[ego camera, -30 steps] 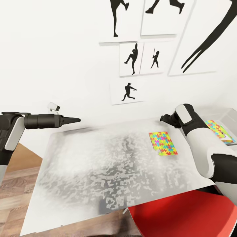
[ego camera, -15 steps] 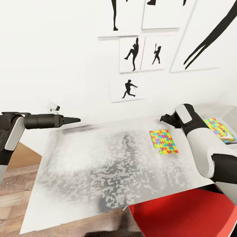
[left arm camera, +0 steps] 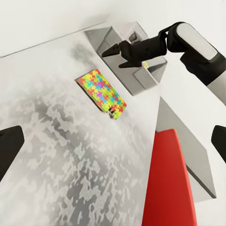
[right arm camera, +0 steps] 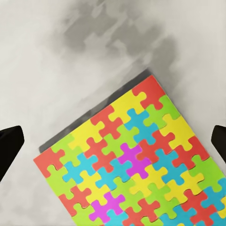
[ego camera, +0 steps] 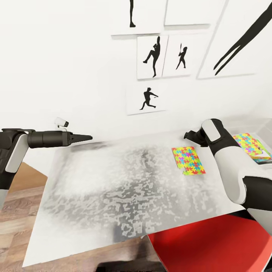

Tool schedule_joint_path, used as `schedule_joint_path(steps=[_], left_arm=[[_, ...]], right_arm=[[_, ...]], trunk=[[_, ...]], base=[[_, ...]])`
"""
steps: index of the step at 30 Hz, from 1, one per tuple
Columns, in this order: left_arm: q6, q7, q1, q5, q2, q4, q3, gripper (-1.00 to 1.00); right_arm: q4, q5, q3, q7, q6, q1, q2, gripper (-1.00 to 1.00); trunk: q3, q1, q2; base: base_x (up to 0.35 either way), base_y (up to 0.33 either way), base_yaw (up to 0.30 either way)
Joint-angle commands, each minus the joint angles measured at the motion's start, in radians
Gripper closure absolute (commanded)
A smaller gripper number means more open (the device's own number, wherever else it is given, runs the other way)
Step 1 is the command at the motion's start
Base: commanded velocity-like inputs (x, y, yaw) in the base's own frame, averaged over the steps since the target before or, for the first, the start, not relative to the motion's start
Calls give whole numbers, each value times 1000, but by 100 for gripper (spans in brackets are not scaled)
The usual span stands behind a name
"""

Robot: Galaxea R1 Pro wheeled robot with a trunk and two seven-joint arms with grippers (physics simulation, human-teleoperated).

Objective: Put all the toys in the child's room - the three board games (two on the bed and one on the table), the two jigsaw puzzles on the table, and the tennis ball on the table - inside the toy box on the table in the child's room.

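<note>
A jigsaw puzzle (ego camera: 187,160) lies flat on the pale grey table (ego camera: 113,189), toward its far right; it also shows in the left wrist view (left arm camera: 102,91). The light grey toy box (ego camera: 264,130) stands at the table's right end, with a second puzzle-patterned board (ego camera: 251,145) lying inside. My right gripper (ego camera: 187,135) hovers open above the first puzzle (right arm camera: 132,165), between it and the box, with nothing between its fingers. My left gripper (ego camera: 85,137) hangs open and empty over the table's far left corner.
A red chair seat (ego camera: 211,245) sits under the table's near right edge. Black sports silhouette prints (ego camera: 151,56) hang on the white wall behind. Wood floor (ego camera: 19,204) shows to the left of the table.
The whole head picture has slid upward a little, so the camera moved. Both arms hold the same pose and the puzzle stays put on the table.
</note>
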Motion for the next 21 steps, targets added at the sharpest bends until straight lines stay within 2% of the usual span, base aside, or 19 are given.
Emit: schedule_joint_path(steps=[1, 11, 21], left_arm=[[5, -2, -1, 2, 1, 0, -1, -100], [5, -2, -1, 2, 1, 0, -1, -100], [5, -2, -1, 1, 1, 0, -2, -100]], right_arm=[[-1, -10, -1, -9, 2, -3, 0, -100], [-1, -12, 0, -9, 3, -40, -1, -100], [-1, -12, 0, -9, 3, -52, -2, -100]], trunk=[[-3, 0, -2], [-20, 0, -2], [-36, 0, -2]], base=[[0, 0, 0], [0, 0, 0], [0, 0, 0]])
